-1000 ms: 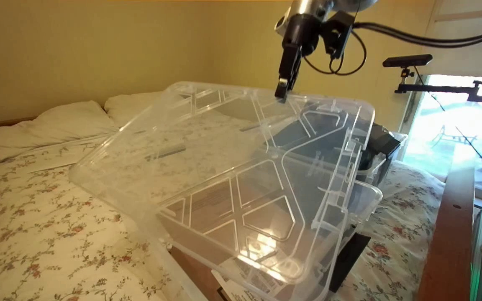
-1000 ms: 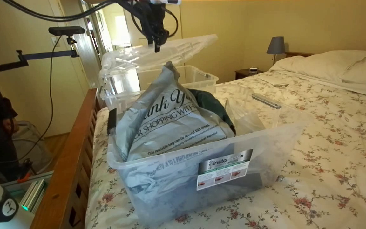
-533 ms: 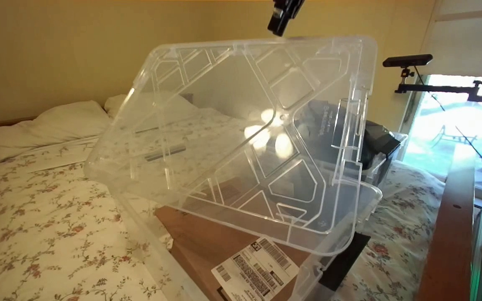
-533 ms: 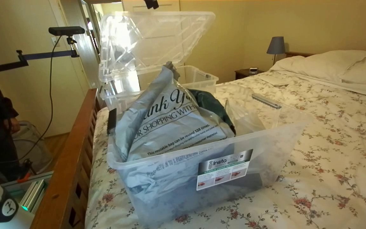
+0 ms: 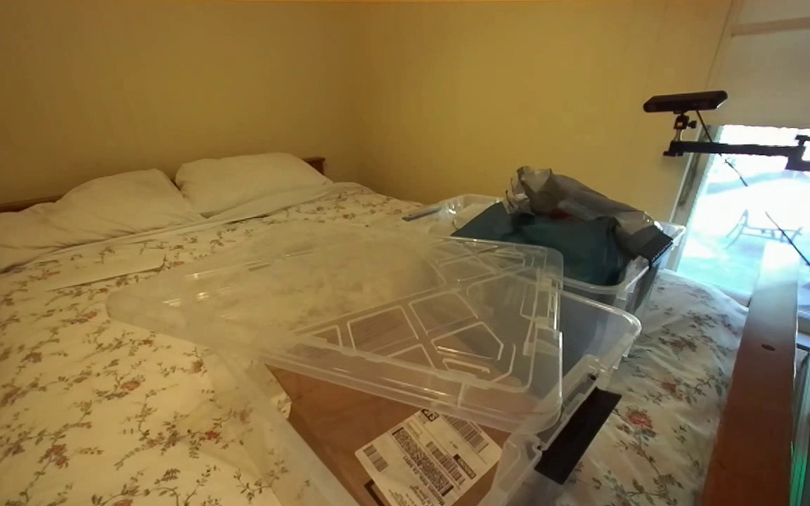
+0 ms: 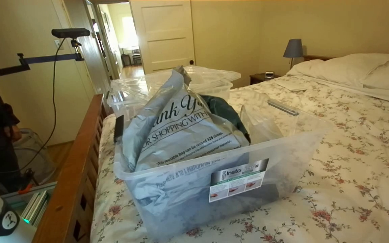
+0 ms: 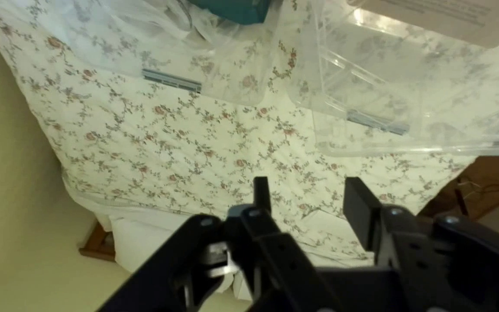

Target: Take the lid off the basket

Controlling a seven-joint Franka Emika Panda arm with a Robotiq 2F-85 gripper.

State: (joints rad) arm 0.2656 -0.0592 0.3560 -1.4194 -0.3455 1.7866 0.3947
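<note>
Lid (image 5: 356,316), in an exterior view, lies skewed over the basket (image 5: 605,329), leaving part of the opening uncovered. Inside the basket: cardboard box (image 5: 338,418), white label (image 5: 429,453) with barcodes, fine print illegible. Adjacent tub (image 6: 292,160): product label (image 6: 238,180), "Insta" legible, remainder unclear. Grey bag (image 6: 187,135) within: "This reusable bag can be reused 125 times." Wrist view: gripper (image 7: 308,195), fingers well apart, holding nothing.

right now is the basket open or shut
Partly open: in an exterior view the lid is askew over the basket, cardboard box partly uncovered.
</note>
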